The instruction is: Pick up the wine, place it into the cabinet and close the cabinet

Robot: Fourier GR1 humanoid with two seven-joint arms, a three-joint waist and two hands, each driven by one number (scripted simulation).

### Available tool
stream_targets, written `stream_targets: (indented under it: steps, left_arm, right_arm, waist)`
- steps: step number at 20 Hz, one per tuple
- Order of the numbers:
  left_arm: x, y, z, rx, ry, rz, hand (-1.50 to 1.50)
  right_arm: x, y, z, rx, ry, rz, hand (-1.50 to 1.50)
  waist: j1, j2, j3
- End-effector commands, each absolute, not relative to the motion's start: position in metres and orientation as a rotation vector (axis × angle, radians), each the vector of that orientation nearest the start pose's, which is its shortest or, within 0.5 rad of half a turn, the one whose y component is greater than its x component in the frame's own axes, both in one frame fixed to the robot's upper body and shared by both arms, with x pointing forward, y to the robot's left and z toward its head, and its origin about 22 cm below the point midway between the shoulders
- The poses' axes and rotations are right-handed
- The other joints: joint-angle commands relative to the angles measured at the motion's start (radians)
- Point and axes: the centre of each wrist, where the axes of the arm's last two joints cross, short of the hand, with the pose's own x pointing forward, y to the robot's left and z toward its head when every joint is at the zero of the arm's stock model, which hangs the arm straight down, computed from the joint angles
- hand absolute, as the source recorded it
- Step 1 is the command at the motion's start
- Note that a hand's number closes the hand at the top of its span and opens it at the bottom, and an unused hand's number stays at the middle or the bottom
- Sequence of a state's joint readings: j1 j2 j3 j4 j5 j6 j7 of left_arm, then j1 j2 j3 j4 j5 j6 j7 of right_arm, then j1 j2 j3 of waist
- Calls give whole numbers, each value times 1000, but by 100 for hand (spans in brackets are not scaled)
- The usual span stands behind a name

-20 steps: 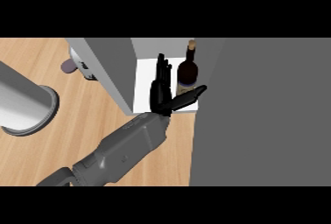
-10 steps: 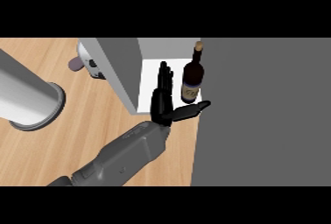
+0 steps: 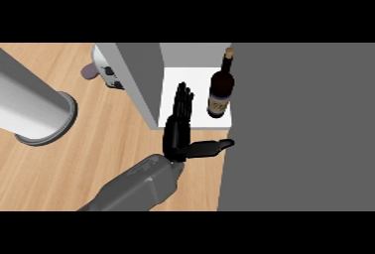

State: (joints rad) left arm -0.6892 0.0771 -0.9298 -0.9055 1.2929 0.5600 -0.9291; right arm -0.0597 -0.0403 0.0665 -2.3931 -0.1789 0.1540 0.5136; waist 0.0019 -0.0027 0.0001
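Robot hand is spread wide right beside the wine bottle, so backing out of the cabinet sloppily could tip it.

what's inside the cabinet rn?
A wine bottle stands upright on the white floor of the cabinet. The open robot hand is just left of it, apart. The grey panel covers everything further right.
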Motion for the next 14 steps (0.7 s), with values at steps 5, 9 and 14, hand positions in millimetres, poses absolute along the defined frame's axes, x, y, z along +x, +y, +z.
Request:
stream_targets:
  steps: [5,9,14]
  left_arm:
    - [273,85,-3,-425,-1815,139,-150]
    - [256,101,3,-444,-1817,89,-150]
    - [209,131,18,-544,-1799,64,-150]
  right_arm:
    - [166,-207,183,228,-1944,286,-150]
    - [166,-227,185,241,-1943,292,-150]
    - [160,-226,189,306,-1903,458,150]
  waist:
    - [5,-2,0]
    - [1,0,0]
    - [12,-3,0]
